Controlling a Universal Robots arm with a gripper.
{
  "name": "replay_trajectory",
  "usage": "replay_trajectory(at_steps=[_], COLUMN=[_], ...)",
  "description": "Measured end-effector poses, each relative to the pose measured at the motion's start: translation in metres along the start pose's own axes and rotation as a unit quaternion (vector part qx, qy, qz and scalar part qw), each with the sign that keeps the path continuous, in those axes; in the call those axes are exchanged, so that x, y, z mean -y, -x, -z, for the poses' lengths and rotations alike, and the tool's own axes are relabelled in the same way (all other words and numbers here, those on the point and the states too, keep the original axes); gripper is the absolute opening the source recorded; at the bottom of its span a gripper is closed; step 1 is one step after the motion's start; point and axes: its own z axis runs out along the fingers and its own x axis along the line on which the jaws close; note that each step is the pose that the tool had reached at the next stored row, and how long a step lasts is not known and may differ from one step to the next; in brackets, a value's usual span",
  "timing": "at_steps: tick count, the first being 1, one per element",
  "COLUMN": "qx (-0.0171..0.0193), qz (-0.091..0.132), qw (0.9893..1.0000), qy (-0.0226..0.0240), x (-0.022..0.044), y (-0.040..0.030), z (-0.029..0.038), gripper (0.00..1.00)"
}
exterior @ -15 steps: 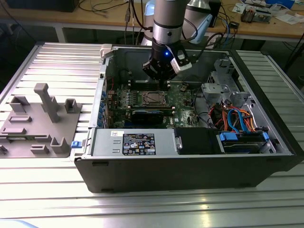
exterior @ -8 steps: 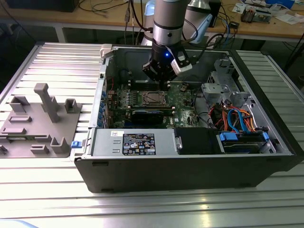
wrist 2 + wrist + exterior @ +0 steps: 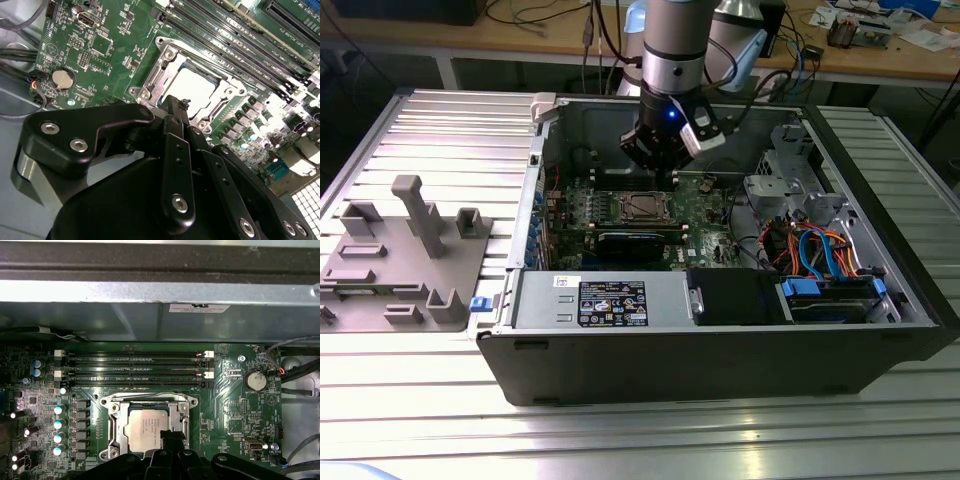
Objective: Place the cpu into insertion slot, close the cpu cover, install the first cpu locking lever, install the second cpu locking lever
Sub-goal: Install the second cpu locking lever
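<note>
We see the open computer case lying on the ribbed metal bench, with the arm reaching down into it from the bench's far edge. The hand hangs just above the green motherboard, beside the socket. In both wrist views the cpu sits flat in the insertion slot, its pale metal top facing up. The cpu cover lies down around it, the chip showing through the square window. In the second wrist view the hand's black fingertips appear pressed together with nothing between them, their tip over the rim of the socket at the chip's edge; whether they touch the metal we cannot quite tell. Long black memory slots run just beside the socket. A grey parts fixture stands near the bench's edge at the exterior view's left, right beside the case.
</note>
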Motion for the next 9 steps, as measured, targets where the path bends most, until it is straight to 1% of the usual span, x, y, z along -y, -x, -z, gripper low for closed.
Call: replay_trajectory(at_steps=[2,3,6,9], qx=[0.0000,0.0000,0.0000,0.0000], qz=[0.000,0.000,0.000,-0.001], qw=[1.0000,1.0000,1.0000,1.0000], qy=[0.0000,0.0000,0.0000,0.0000], x=[-0.0001,-0.0002,0.0008,0.0033], y=[0.0001,0.0001,0.0002,0.0001], z=[0.0041,0.0049,0.0051,0.0052], gripper=[0.11,0.11,0.11,0.11])
